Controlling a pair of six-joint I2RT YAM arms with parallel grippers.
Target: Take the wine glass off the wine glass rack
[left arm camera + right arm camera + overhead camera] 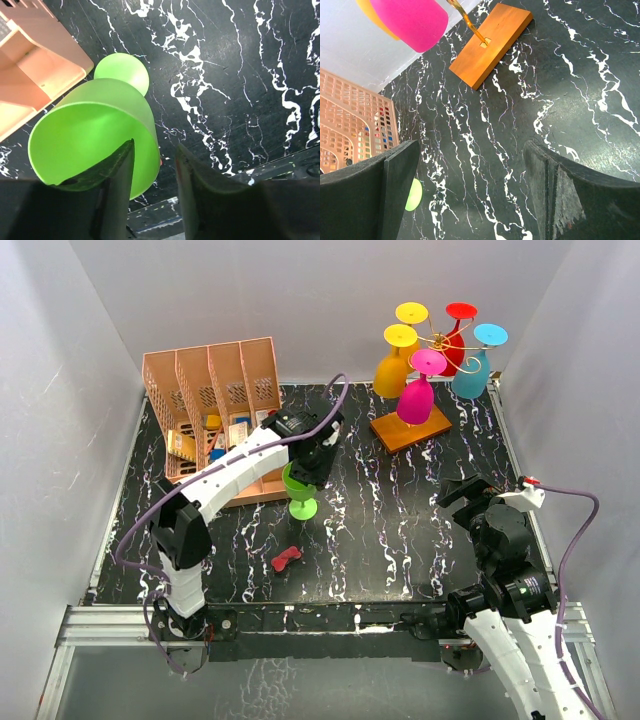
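The wine glass rack is a gold wire stand on a wooden base at the back right. Several glasses hang on it upside down, among them a magenta one, an orange one and a blue one. A green wine glass stands upright on the table left of centre. My left gripper is over its bowl. In the left wrist view one finger is inside the green bowl and the other stands clear outside the rim, jaws open. My right gripper is open and empty; its view shows the base.
A pink slotted file organiser with small items stands at the back left, close to the green glass. A small red object lies on the black marbled table near the front. White walls enclose the table on three sides.
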